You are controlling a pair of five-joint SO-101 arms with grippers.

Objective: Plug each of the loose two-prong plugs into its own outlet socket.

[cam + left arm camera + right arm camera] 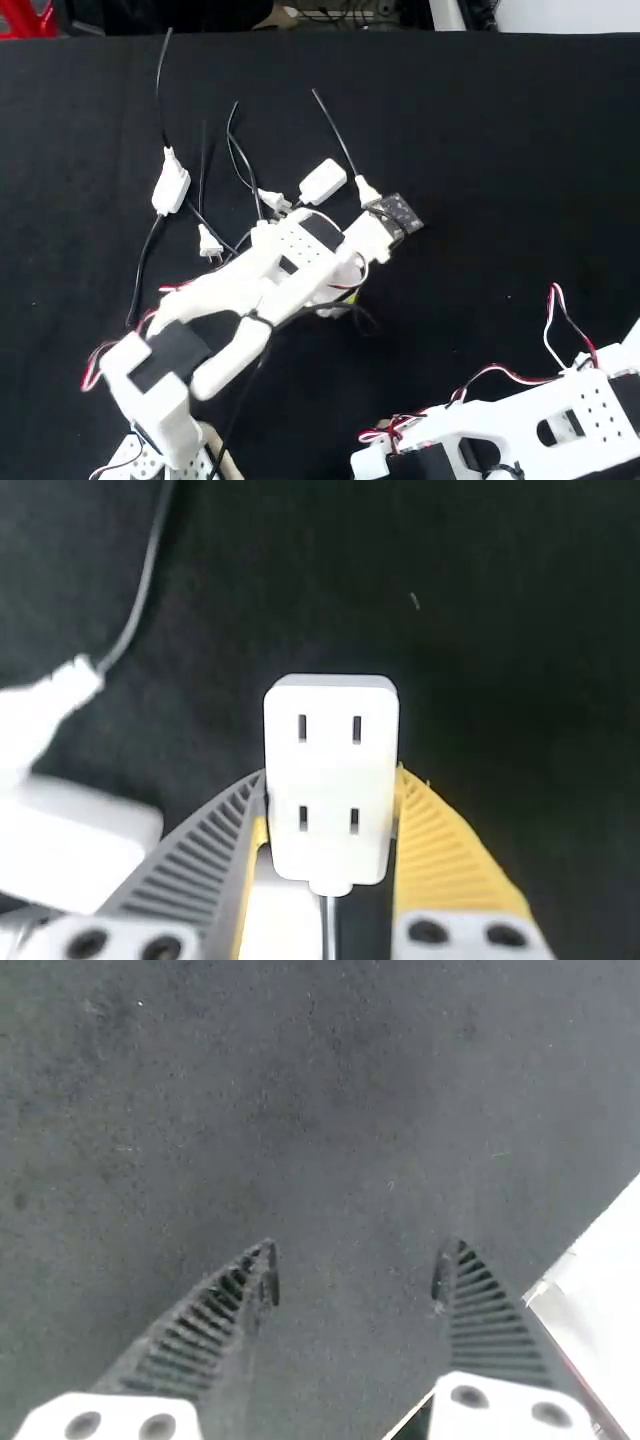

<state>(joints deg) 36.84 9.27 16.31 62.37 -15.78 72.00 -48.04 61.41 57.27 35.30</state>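
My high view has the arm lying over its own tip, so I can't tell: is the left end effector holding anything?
Observer: Yes. The left end effector is shut on a white outlet block, with one finger on each side.
Operator: Is anything plugged into it?
Observer: No. Its two sockets are both empty.
Operator: And the right end effector?
Observer: The right end effector is open over bare black cloth and holds nothing.
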